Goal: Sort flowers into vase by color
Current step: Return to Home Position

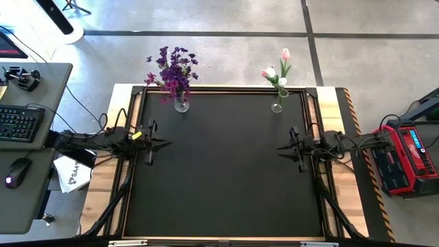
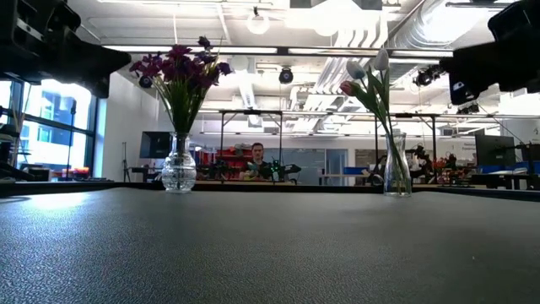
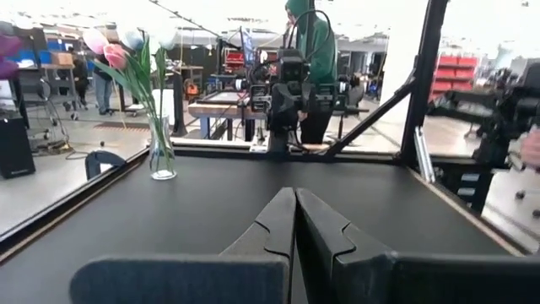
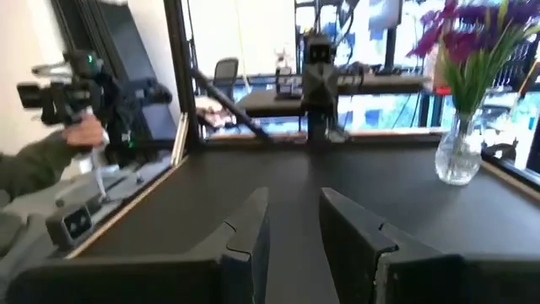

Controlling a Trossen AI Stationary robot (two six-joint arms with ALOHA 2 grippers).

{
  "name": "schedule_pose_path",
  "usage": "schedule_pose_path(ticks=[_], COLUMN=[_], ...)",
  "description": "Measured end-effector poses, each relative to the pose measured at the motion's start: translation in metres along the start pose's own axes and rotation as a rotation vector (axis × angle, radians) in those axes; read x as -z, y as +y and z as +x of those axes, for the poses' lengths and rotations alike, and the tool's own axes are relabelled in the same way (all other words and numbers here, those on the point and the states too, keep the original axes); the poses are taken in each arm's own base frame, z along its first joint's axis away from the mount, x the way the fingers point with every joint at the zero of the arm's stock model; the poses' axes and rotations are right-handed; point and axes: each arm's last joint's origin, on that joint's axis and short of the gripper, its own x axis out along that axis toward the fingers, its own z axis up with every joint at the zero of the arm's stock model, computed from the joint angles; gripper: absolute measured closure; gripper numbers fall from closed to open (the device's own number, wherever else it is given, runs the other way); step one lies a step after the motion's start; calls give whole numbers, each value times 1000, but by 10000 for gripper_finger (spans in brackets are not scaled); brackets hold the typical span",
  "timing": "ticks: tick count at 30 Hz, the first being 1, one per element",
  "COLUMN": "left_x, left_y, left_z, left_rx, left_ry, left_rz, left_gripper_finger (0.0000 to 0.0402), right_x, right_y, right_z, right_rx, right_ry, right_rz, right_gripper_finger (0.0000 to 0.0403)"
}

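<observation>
I find purple flowers (image 1: pixel 173 68) in the left vase (image 1: pixel 181 104) and tulips (image 1: pixel 278 72) in the right vase (image 1: pixel 276 106), at the counter's (image 1: pixel 226 178) far edge. Left hand (image 1: pixel 152 142) pressed together, right hand (image 1: pixel 293 149) slightly spread, both empty. Risk: a wide arm swing toppling a vase.

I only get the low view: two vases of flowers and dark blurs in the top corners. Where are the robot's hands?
Observer: The high view shows the left gripper just inside the black mat's left edge and the right gripper just inside its right edge, pointing at each other.
Operator: Are they holding anything?
Observer: No. In the left wrist view that gripper's fingers are pressed together on nothing. In the right wrist view the other's fingers stand apart with nothing between them.
Operator: What's beside the table?
Observer: From above, a desk with a keyboard and a mouse on the left arm's side, and a red case on the right arm's side.
</observation>
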Motion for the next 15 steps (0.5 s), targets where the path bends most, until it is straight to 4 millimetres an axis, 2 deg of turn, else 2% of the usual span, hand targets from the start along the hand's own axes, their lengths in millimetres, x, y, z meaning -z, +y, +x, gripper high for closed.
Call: schedule_pose_path(ticks=[15], left_x=[2], left_y=[0], left_z=[0], left_rx=[-4], left_ry=[23], left_rz=[46], left_gripper_finger=[401], right_x=[3], right_y=[0], right_z=[1], right_rx=[13], right_ry=[30], right_rz=[25], right_gripper_finger=[314])
